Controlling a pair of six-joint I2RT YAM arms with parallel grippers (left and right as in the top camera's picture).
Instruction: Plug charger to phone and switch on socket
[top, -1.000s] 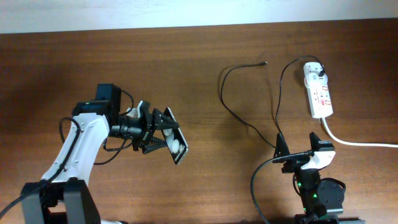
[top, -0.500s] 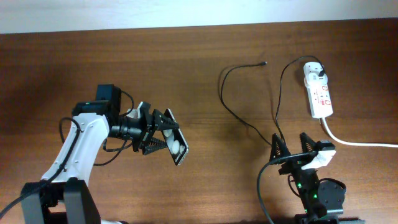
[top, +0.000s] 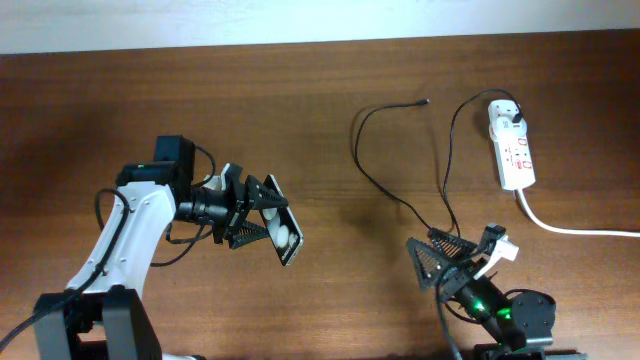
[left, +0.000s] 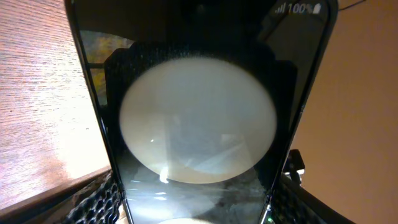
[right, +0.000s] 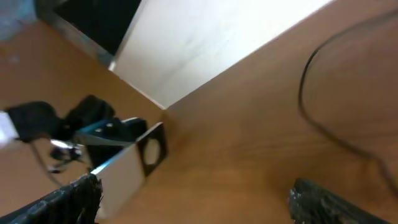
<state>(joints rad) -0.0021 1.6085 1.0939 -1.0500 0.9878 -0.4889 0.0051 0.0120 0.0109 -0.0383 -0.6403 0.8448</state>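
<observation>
Overhead, at left centre of the frame, the left tool (top: 262, 214) is clamping the phone (top: 283, 224) across its width, tilted above the surface (top: 330, 80). Toward the upper right, the charger (top: 354, 145) is lying loose, with the socket (top: 512, 150) further right. At lower right, the right tool (top: 445, 255) is standing fully spread and empty. It should be pinching the cable just behind the connector tip (top: 426, 101).

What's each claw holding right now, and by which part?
Left claw grips the phone across its two long edges, near the middle. Right claw is open, holding nothing.
</observation>
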